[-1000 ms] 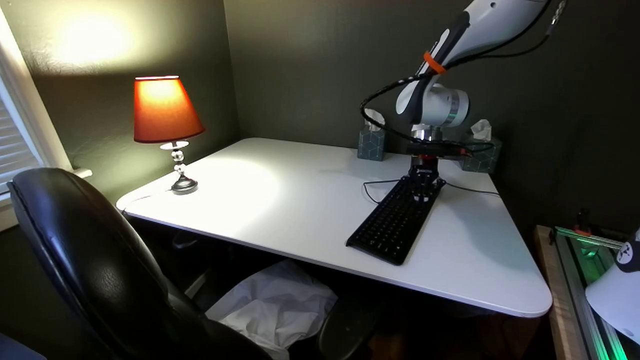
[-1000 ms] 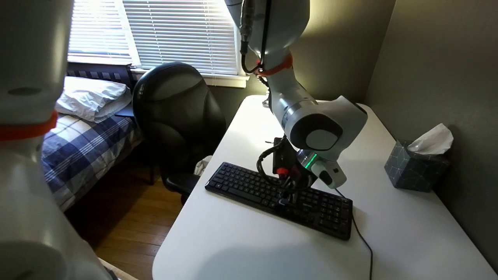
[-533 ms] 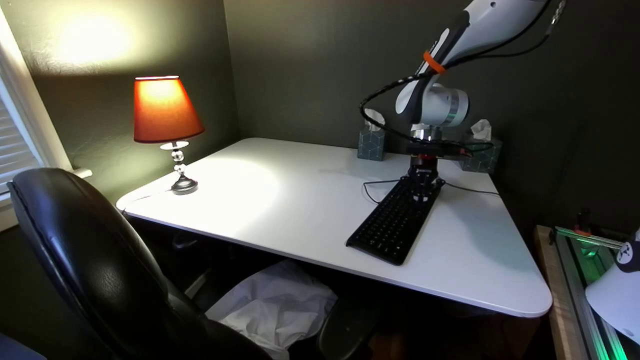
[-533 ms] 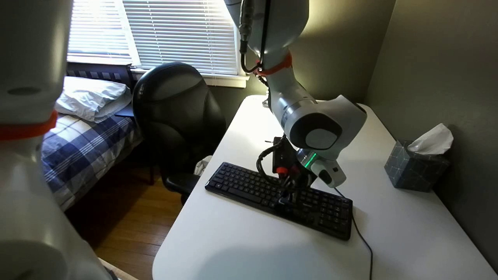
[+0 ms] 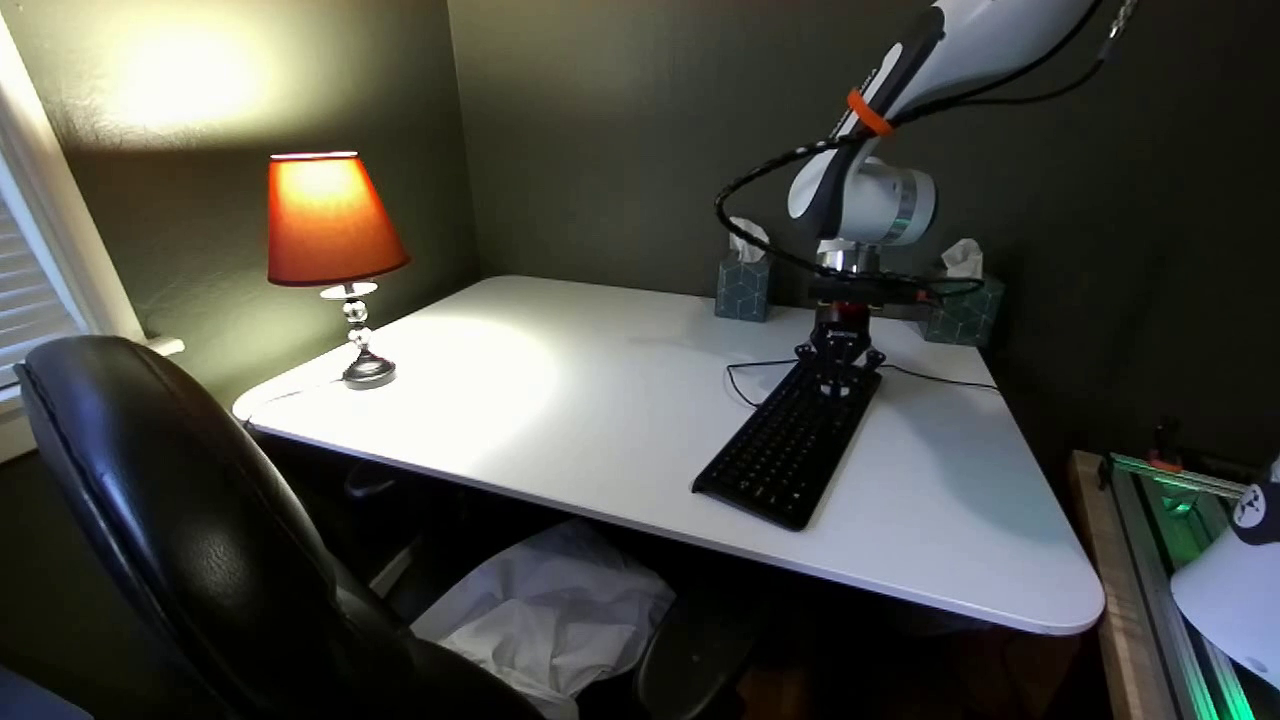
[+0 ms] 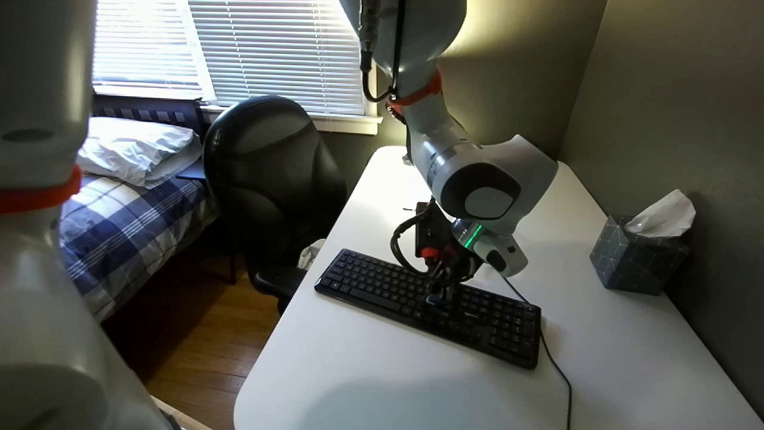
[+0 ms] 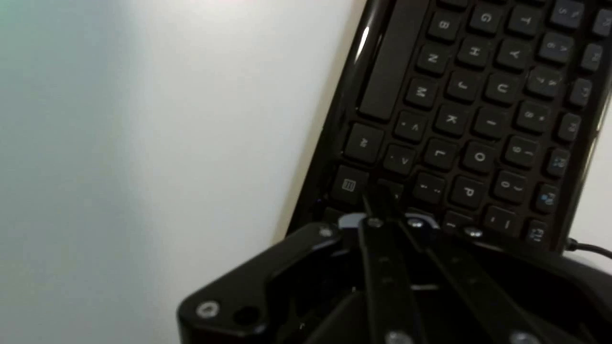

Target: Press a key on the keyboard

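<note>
At the left edge, one blind [image 5: 35, 290] is cut off; one black chair [image 5: 170, 480] runs out of the bottom; one lit lamp [image 5: 335, 235] with an orange shade stands on the table [image 5: 600, 370]; crumpled white material [image 5: 560, 600], partly hidden by the chair, shows below; one tissue box [image 5: 742, 290] stands at the back; one keyboard [image 5: 785, 447] lies flat on the table, its far end partly hidden by the tool [image 5: 835, 390]; the tool's two fingers are closed together over it; I cannot tell whether they touch the keys [image 7: 452, 119]; in the wrist view B, N, M, G, H, J, K, L, T, Y, U, O and P can be read, sideways; a mark [image 6: 471, 314] on the keyboard, in an exterior view, is too small to read; the arm [image 5: 885, 205] is cut off at the top, its lettering blurred; a second tissue box [image 5: 965, 320] is partly hidden; at the right edge, one white robot part [image 5: 1235, 590] is cut off.
</note>
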`<state>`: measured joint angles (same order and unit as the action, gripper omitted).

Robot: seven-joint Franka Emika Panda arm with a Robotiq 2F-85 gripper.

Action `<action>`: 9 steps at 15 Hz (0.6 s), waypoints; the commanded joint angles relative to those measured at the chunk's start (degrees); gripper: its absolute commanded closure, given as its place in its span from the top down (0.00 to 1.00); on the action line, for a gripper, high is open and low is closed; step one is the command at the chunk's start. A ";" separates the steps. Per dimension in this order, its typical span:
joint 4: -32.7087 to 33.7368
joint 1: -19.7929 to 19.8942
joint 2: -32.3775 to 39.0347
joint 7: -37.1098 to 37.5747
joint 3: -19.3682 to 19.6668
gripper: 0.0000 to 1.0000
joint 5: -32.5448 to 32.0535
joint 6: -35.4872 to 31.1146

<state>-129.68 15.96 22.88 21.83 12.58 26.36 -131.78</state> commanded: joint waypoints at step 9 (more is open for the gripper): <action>-8.81 -2.49 -10.46 0.52 1.00 0.38 -3.12 -5.95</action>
<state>-134.44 14.94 16.32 21.82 12.65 25.15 -134.69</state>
